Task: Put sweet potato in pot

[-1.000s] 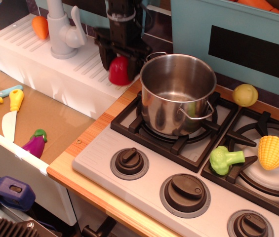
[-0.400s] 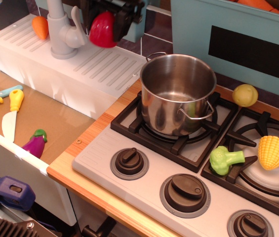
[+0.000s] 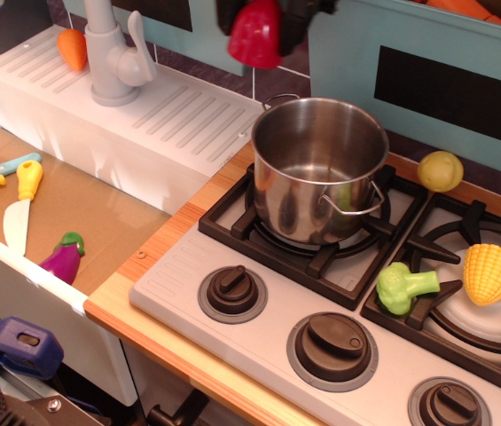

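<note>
Up at twelve o'clock, against the top edge, the dark hand (image 3: 263, 16) pinches the sweet potato (image 3: 255, 35), a glossy red toy hanging in the air with its wider end down. It sits clear above the white ribbed drainboard (image 3: 144, 111) and to the ten o'clock of the pot (image 3: 319, 169), not over its mouth. The pot stands upright on the near-left burner grate (image 3: 317, 244) of a toy stove, steel walls shining, loop handles at its back and front right.

On the wooden counter (image 3: 157, 333) the stove's grey front panel carries three brown knobs (image 3: 332, 348). At three o'clock of the pot lies a yellow-green round toy (image 3: 440, 170) beside the teal back panel (image 3: 445, 75). A green broccoli (image 3: 403, 287) and a yellow corn cob (image 3: 493, 272) rest on the right burner, at four o'clock.

Toward nine o'clock the sink basin (image 3: 82, 209) holds a yellow-handled knife (image 3: 21, 204), other utensils and a purple eggplant (image 3: 64, 256). A grey faucet (image 3: 113, 53) rises at eleven o'clock, a small orange toy (image 3: 72, 48) beside it.
</note>
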Controlling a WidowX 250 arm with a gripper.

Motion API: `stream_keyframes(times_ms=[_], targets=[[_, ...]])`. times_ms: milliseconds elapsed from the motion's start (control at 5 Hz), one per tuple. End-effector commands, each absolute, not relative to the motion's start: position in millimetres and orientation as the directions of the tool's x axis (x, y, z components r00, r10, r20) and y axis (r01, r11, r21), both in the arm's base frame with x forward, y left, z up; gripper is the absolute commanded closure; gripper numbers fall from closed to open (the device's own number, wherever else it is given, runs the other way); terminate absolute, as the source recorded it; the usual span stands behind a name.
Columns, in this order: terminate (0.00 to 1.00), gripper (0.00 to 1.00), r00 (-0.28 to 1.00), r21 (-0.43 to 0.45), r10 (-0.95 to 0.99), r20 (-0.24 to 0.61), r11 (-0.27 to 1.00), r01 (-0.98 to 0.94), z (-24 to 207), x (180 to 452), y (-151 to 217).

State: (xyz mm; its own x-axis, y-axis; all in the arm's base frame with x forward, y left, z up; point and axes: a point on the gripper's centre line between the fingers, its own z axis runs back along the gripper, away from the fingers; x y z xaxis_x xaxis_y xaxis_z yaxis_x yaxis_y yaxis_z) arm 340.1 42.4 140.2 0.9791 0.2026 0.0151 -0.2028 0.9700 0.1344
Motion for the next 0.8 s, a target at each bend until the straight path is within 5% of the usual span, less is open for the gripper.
stream_keyframes(times_ms=[0,400,600], targets=[[0.0,1.0,0.959,0.121,0.266,0.099,0.953,-0.277,167.3,325.3,16.2],[0.0,1.0,0.938,0.128,0.32,0.136,0.933,-0.337,165.7,307.9,-10.7],[1.0,0.0,0.934,0.117,0.306,0.181,0.937,-0.33,155.3,307.4,-16.5]])
